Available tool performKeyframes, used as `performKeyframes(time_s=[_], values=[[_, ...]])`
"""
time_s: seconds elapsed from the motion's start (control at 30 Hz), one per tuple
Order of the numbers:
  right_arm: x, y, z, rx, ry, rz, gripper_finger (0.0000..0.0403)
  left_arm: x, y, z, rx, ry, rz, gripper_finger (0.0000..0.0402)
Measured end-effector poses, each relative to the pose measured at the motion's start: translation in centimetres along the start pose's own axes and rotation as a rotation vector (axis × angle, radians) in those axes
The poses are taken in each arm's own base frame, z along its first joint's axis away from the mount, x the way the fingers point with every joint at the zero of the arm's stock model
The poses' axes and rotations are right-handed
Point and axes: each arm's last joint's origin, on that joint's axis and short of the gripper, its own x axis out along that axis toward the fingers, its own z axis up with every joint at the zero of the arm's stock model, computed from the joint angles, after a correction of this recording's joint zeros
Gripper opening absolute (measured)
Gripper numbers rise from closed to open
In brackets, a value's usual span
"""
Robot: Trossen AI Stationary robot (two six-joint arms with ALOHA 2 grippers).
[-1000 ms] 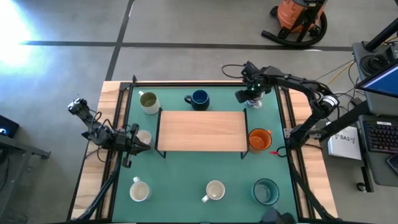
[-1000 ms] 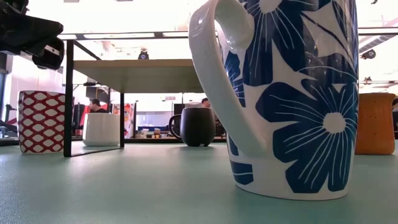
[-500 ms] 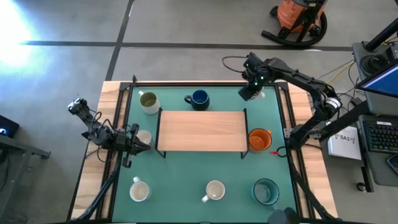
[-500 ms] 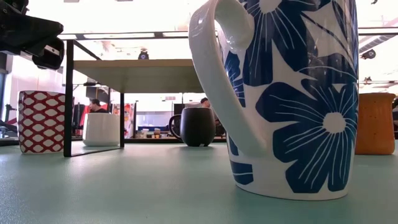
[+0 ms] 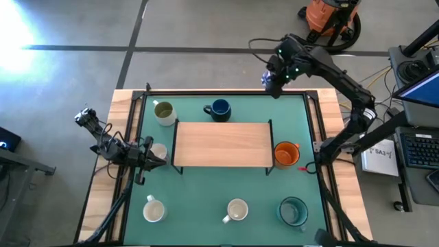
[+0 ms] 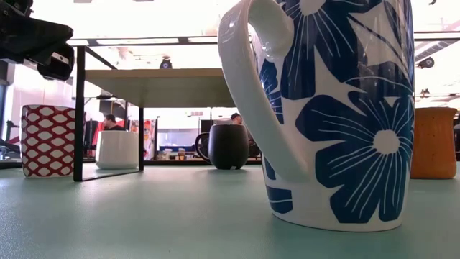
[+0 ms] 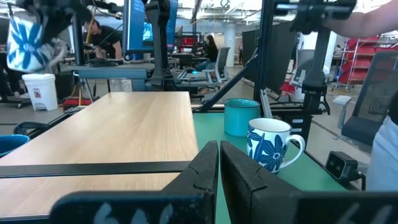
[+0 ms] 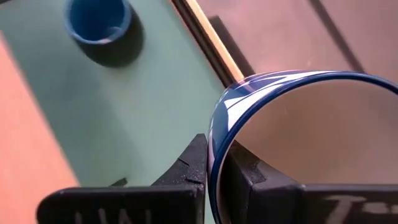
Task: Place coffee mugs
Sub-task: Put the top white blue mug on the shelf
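My right gripper (image 5: 273, 81) is high over the table's far right corner, shut on a white mug with blue flowers (image 7: 28, 40). My left gripper (image 5: 147, 154) waits shut at the left edge beside a mug (image 5: 159, 151). On the green mat stand an olive mug (image 5: 164, 112), a navy mug (image 5: 219, 108), an orange mug (image 5: 287, 153), a teal mug (image 5: 293, 211) and two white mugs (image 5: 236, 210) (image 5: 153, 209). A second blue-flowered mug (image 6: 338, 108) stands close to the low camera. My right gripper pinches the flowered mug's wall at the rim (image 8: 214, 134), one finger outside (image 8: 194, 158) and one inside the mug (image 8: 249, 171). The fingers slant down from above. The mug hangs lifted clear of the table, below the fingers.
A wooden shelf on black legs (image 5: 223, 144) stands across the middle of the mat. A black frame (image 5: 226, 91) runs along the mat's edges. An orange vacuum (image 5: 333, 17) sits on the floor beyond the far edge.
My right gripper has risen from the mat's far right part and moved toward the far edge, rolling its wrist. The flowered mug has gone with it, lifted clear of the mat.
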Motion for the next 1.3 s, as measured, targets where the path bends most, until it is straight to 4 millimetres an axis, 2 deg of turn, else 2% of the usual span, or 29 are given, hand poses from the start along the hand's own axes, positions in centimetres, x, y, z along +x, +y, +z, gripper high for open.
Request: performKeyframes(time_s=[0.2, 0.47, 1.0, 1.3], values=[[-1.9, 3.7, 0.8, -0.171, -0.004, 0.072, 0.0015, 0.0, 0.0, 0.0, 0.0, 0.0, 0.0, 0.0], [-3.2, 8.8, 1.0, -0.343, -0.008, 0.172, 0.0015, 0.0, 0.0, 0.0, 0.0, 0.0, 0.0, 0.0], [-3.4, 16.2, -0.8, -0.526, 0.091, 0.316, 0.0015, 0.0, 0.0, 0.0, 0.0, 0.0, 0.0, 0.0], [-1.1, 18.6, -0.7, -0.681, 0.164, 0.343, 0.002, 0.0, 0.0, 0.0, 0.0, 0.0, 0.0, 0.0]])
